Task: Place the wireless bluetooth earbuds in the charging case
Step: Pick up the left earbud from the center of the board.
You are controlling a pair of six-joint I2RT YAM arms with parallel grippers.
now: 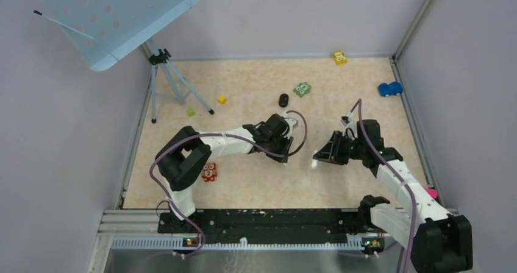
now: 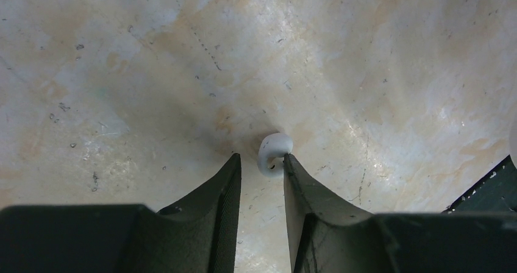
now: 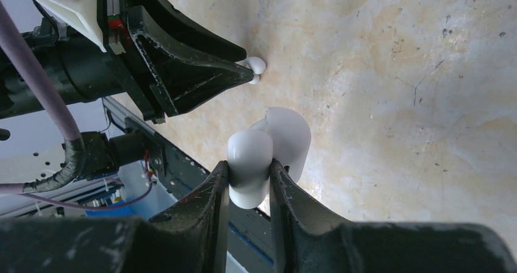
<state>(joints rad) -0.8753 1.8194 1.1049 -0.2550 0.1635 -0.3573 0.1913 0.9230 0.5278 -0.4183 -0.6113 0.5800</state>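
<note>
With your left fingers (image 2: 291, 174) narrowly apart at the tiny white earbud (image 2: 274, 150) on the desk (image 2: 122, 72) and your right fingers (image 3: 275, 184) holding the charging case (image 3: 268, 145), pinch that probably light, slippery bud across its rounded body.

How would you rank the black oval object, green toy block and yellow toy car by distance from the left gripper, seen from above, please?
1. Black oval object, just beyond the left gripper.
2. Green toy block, farther back.
3. Yellow toy car, by far wall.
</note>
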